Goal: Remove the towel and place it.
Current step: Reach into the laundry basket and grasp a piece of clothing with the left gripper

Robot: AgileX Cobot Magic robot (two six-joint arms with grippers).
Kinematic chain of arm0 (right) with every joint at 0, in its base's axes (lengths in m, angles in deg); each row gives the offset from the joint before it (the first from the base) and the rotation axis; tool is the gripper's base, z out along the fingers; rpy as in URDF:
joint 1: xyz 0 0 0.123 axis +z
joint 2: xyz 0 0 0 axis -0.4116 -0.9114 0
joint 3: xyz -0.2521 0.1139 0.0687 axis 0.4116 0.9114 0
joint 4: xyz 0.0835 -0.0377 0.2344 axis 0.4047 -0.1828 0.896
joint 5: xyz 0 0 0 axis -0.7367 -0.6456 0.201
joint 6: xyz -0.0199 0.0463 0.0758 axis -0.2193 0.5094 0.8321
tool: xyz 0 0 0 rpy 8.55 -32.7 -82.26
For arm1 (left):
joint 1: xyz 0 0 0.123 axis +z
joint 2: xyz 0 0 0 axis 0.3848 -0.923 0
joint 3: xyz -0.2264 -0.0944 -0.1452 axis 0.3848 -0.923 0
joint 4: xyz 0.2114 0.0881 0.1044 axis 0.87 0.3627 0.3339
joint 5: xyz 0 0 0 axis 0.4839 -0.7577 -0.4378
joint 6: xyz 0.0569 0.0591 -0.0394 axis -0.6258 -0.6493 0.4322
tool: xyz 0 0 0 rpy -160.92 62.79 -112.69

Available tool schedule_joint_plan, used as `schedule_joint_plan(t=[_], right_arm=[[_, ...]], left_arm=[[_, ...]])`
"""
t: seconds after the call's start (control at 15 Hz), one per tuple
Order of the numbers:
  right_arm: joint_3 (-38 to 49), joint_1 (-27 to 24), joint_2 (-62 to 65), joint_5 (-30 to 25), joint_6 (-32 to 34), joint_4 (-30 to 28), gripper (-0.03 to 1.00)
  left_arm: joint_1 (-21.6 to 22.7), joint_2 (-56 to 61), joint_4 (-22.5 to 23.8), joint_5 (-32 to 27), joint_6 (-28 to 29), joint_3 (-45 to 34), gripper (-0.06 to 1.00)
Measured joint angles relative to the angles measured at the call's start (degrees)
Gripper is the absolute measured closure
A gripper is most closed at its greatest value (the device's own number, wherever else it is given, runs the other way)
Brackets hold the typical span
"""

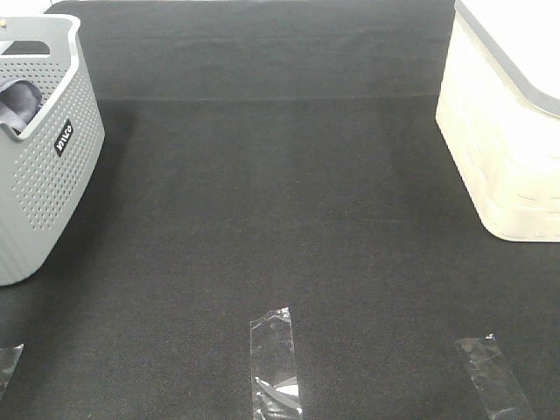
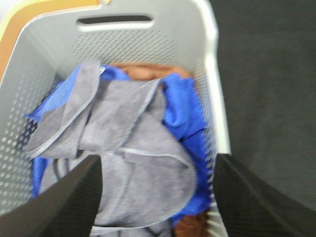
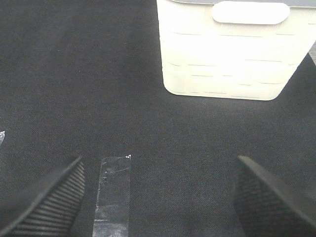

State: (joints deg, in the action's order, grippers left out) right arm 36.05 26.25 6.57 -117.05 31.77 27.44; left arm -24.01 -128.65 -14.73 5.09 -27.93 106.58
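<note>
Left tool (image 2: 155, 197) gaping over crumpled towel (image 2: 133, 148) in basket (image 2: 123, 47), long axis unclear, right tool (image 3: 158, 197) gaping

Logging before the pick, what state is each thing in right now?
towel, crumpled in the basket, on top, not held.
blue cloth, bunched under the towel.
basket, upright, holding cloths.
white bin, upright, inside hidden.
left tool, open over the towel.
right tool, open, empty, over the mat.

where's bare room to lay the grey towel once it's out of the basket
The black fabric mat between the grey perforated plastic basket and the cream plastic bin is bare, save clear tape strips near its front edge. Crowded: the basket, where the grey-lavender towel overlies a bright blue cloth.
</note>
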Motion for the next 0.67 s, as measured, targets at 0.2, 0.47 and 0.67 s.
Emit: schedule_joint_plan(t=[0.2, 0.47, 0.67], right_arm=[[0.0, 0.0, 0.0, 0.0, 0.0, 0.0, 0.21], [0.0, 0.0, 0.0, 0.0, 0.0, 0.0, 0.21], [0.0, 0.0, 0.0, 0.0, 0.0, 0.0, 0.21]], left_arm=[[0.0, -9.4, 6.2, -7.3, 2.7, 10.7, 0.32], [0.0, -20.5, 11.6, -16.8, 3.7, 23.7, 0.32], [1.3, -27.6, 14.8, -20.8, 3.7, 29.9, 0.32]])
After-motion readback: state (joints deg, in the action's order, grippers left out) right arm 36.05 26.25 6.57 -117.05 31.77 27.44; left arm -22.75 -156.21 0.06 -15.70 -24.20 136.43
